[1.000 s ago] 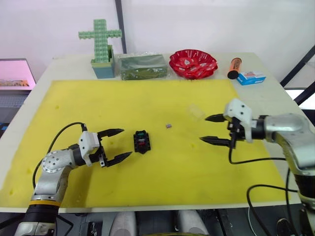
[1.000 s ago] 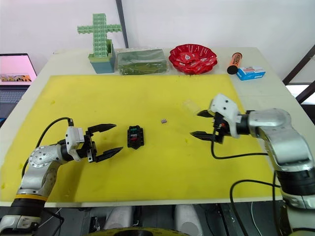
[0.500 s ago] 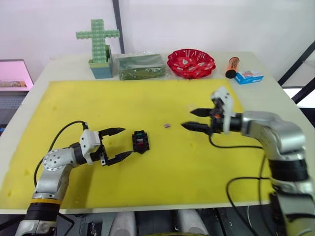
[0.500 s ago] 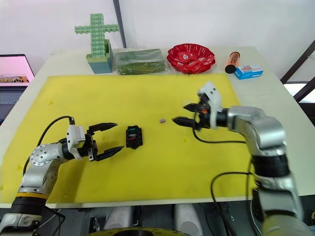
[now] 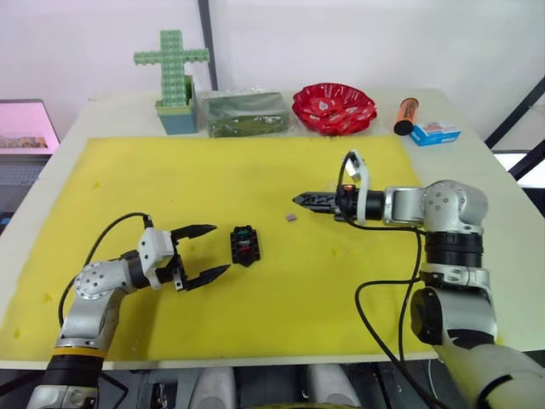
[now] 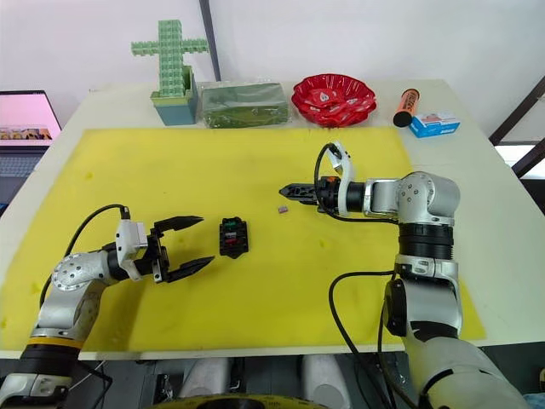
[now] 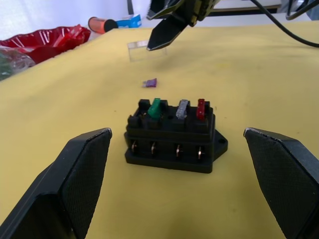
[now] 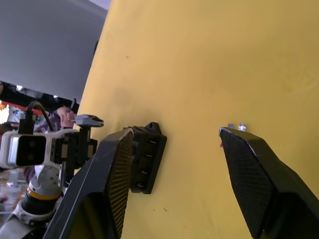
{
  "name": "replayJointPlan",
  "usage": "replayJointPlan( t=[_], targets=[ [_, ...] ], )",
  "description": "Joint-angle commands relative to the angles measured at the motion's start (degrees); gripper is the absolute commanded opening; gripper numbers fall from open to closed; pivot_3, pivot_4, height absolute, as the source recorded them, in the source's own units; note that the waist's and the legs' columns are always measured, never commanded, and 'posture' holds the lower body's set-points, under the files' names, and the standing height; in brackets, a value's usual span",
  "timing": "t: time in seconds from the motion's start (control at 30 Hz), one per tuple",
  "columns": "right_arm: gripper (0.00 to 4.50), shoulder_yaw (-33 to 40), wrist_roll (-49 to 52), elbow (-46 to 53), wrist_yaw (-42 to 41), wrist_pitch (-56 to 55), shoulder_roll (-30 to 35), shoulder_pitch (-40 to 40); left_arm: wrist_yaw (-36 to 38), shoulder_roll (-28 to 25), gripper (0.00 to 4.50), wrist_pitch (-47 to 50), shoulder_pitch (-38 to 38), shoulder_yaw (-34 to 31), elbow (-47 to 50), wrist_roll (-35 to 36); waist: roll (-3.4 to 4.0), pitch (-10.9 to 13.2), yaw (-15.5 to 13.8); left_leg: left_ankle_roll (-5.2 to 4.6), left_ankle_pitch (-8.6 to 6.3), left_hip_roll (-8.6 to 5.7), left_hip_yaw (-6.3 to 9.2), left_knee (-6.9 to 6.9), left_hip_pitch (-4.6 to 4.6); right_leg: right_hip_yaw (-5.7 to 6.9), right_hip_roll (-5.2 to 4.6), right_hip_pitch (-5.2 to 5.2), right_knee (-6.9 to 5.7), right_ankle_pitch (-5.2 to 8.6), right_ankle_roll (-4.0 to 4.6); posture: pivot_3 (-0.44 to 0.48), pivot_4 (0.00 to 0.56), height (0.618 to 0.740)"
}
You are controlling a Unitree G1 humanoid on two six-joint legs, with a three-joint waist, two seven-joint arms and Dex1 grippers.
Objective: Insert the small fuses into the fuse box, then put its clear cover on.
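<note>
The black fuse box [image 5: 245, 245] sits on the yellow mat [image 5: 170, 179], with a green fuse [image 7: 156, 107], a whitish-grey fuse [image 7: 182, 108] and a red fuse [image 7: 201, 108] standing in its slots. A purplish fuse [image 5: 291, 217] lies loose on the mat to the box's right. Just left of the box, my left gripper [image 5: 221, 248] is open and empty. My right gripper [image 5: 298, 201] hovers open just above and right of the loose fuse, tips pointing left. The clear cover [image 7: 140, 50] lies on the mat beyond that fuse, under the right gripper.
Along the table's back edge stand a green block cross in a pot [image 5: 173, 77], a green-filled clear bag [image 5: 245, 113], a red bowl [image 5: 334, 108], an orange tube [image 5: 405, 115] and a blue-and-white carton [image 5: 434, 133]. A laptop screen [image 5: 25, 128] is at far left.
My right gripper has travelled left across the mat, from beside the clear cover to just by the loose purplish fuse, turning edge-on. The left gripper and fuse box have stayed put.
</note>
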State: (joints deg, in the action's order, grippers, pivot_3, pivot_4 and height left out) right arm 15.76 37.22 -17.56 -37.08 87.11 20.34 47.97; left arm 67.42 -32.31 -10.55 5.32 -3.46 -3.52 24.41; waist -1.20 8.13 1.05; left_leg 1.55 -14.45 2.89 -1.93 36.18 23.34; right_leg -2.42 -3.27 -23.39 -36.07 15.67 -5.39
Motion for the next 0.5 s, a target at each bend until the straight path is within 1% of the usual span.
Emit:
replayJointPlan(
  t=[0.03,0.13,0.2,0.5],
  targets=[
    [2.88,1.7,0.5,-2.5,1.3,0.5,-0.3,2.0,0.3,-0.1,4.50,-0.9,0.4,-0.4,1.8,0.7,0.00,0.0,0.0,0.00,0.00,0.01,0.01,0.00,0.00,0.00,0.02,0.00,-0.01,0.00,0.00,0.000,0.150,0.740],
    [2.36,2.0,0.3,-5.4,1.9,0.0,-0.1,2.8,0.5,-0.1,4.50,-0.9,0.4,-0.4,1.8,0.7,0.00,0.0,0.0,0.00,0.00,0.02,0.02,0.00,0.00,0.00,0.05,0.00,-0.01,0.00,-0.01,0.000,0.150,0.740],
    [1.72,1.2,0.1,-6.2,2.2,-0.8,-0.1,3.0,0.5,-0.1,4.50,-1.0,0.2,-0.4,1.9,0.7,0.00,0.0,0.0,0.00,0.00,0.02,0.00,0.00,0.00,-0.01,0.05,0.00,0.00,-0.01,-0.02,0.000,0.150,0.740],
    [1.72,-1.5,-1.0,-10.3,2.5,-1.2,-0.3,4.1,0.3,0.1,4.50,-0.9,-0.2,-0.4,2.3,0.7,0.00,0.0,0.0,0.00,0.00,0.02,0.01,0.00,0.00,-0.02,0.06,0.00,-0.01,-0.01,-0.03,0.000,0.150,0.740]
  ],
)
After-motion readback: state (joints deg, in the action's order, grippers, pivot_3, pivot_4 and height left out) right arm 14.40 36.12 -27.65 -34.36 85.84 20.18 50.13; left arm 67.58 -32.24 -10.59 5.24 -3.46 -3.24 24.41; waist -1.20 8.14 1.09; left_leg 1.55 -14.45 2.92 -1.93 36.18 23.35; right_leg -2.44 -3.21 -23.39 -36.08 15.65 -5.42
